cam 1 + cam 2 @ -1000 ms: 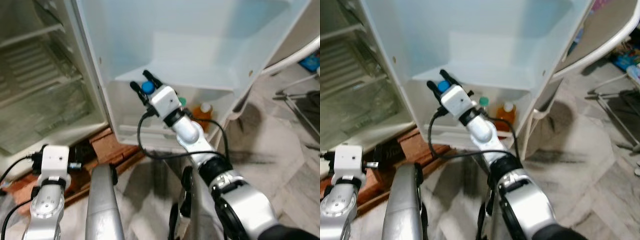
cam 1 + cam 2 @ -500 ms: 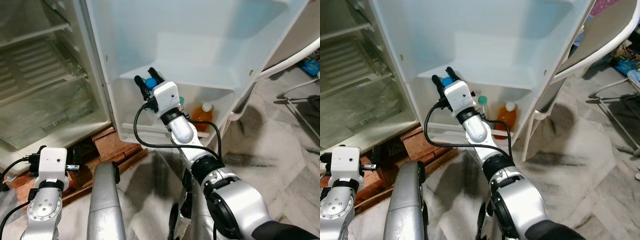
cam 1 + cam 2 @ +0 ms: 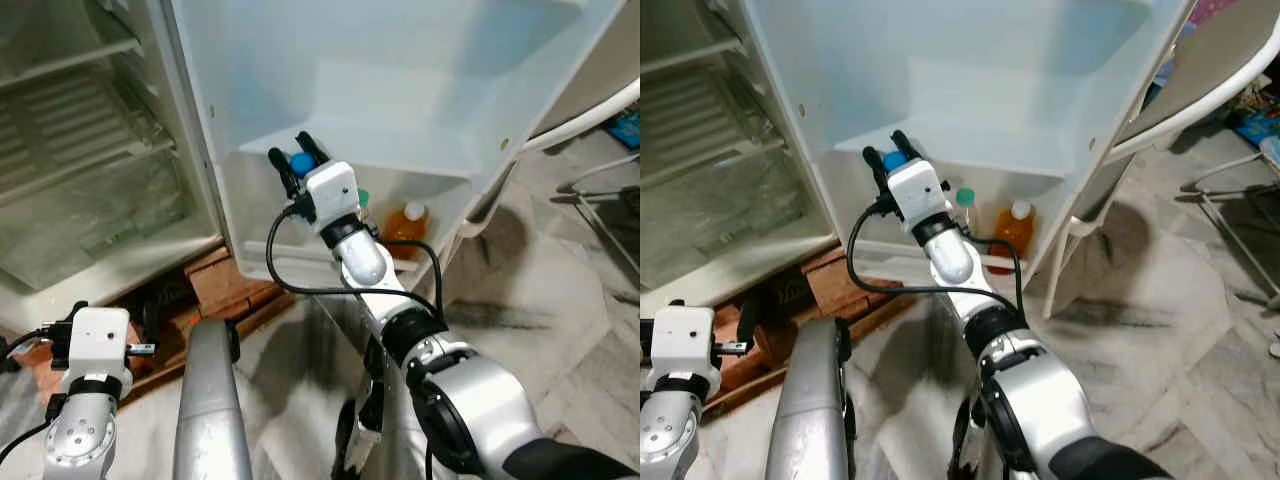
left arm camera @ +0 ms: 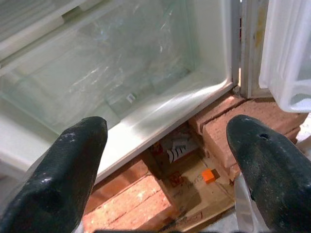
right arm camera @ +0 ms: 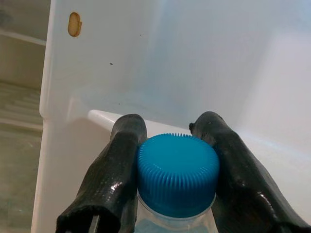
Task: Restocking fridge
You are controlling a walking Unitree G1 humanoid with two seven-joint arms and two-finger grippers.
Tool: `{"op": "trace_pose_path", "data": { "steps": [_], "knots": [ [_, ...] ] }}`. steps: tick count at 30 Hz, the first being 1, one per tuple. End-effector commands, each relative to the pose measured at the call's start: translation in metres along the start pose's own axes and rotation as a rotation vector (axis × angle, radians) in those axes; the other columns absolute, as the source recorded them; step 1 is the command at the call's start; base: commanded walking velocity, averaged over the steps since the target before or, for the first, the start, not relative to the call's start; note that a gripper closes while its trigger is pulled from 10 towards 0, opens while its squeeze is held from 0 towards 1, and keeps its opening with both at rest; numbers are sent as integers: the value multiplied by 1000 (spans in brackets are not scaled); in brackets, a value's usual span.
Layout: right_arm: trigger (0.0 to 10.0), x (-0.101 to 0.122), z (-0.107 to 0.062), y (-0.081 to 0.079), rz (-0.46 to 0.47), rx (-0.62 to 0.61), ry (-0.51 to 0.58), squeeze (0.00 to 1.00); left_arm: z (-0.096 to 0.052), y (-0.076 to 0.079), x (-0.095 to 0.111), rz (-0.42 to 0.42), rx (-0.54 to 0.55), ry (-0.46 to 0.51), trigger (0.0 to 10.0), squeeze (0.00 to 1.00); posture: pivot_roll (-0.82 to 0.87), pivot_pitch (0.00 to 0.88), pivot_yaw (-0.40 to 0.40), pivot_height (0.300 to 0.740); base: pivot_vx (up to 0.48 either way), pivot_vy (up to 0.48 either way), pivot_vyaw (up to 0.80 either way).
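Note:
My right gripper (image 3: 294, 163) is shut on a blue-capped bottle (image 5: 177, 180), holding it by the neck at the left end of the fridge door's lower shelf (image 3: 300, 262). Its two black fingers (image 5: 112, 170) press both sides of the cap. In that same door shelf stand a green-capped bottle (image 3: 363, 198) and an orange juice bottle (image 3: 407, 224), to the right of my gripper. My left gripper (image 4: 165, 160) hangs low at the left, open and empty, facing the fridge's clear bottom drawer (image 4: 112, 77).
The open fridge body (image 3: 80, 170) with empty wire shelves is at the left. Red bricks (image 3: 225, 285) prop the fridge base. A white chair (image 3: 1200, 80) and a metal rack (image 3: 610, 200) stand at the right on the marble floor.
The right gripper holds its place with the bottle. My left arm has sunk a little lower in the picture; the view has shifted slightly.

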State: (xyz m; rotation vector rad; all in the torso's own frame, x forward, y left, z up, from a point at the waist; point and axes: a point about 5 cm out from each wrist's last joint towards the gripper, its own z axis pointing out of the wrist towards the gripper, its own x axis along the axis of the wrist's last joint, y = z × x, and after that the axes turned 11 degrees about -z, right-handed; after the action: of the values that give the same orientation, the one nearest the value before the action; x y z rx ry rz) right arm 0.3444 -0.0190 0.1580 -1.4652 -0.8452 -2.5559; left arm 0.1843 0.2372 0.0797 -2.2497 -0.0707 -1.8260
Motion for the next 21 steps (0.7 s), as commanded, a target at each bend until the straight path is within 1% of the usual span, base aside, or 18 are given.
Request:
{"op": "trace_pose_path", "data": {
  "steps": [1, 5, 6, 7, 9, 12, 15, 19, 20, 21],
  "knots": [
    [10000, -48, -38, -1, 32, -7, -290, 0, -5, -1, 2, -5, -1, -3, 10000, 0, 377, 278, -71, 514, 0, 0, 0],
    [10000, -54, -47, -6, 12, 45, -316, 0, -12, -3, 3, -4, 3, -2, 10000, 0, 396, 303, -74, 514, 0, 0, 0],
    [10000, -55, -50, -8, -4, 83, -315, 0, -17, -5, 4, -4, 5, -2, 10000, 0, 401, 319, -76, 514, 0, 0, 0],
    [10000, -55, -50, -8, -4, 83, -315, 0, -17, -5, 4, -4, 5, -2, 10000, 0, 401, 319, -76, 514, 0, 0, 0],
    [10000, -55, -53, -12, -35, 134, -297, 0, -21, -6, 4, -2, 7, -5, 10000, 0, 400, 326, -78, 514, 0, 0, 0],
    [10000, -56, -59, -17, -57, 197, -275, 0, -23, -7, 4, -2, 10, -9, 10000, 0, 395, 334, -81, 514, 0, 0, 0],
    [10000, -56, -63, -21, -66, 225, -265, 0, -23, -7, 4, -2, 12, -8, 10000, 0, 394, 339, -81, 514, 0, 0, 0],
    [10000, -51, -70, -35, -112, 312, -190, 0, -25, -7, 6, -4, 19, -8, 10000, 0, 391, 341, -80, 514, 0, 0, 0],
    [10000, -51, -70, -35, -112, 312, -190, 0, -25, -7, 6, -4, 19, -8, 10000, 0, 391, 341, -80, 514, 0, 0, 0],
    [10000, -48, -72, -40, -142, 348, -156, 0, -24, -8, 7, -1, 28, 1, 10000, 0, 388, 341, -79, 514, 0, 0, 0]
  ]
}}
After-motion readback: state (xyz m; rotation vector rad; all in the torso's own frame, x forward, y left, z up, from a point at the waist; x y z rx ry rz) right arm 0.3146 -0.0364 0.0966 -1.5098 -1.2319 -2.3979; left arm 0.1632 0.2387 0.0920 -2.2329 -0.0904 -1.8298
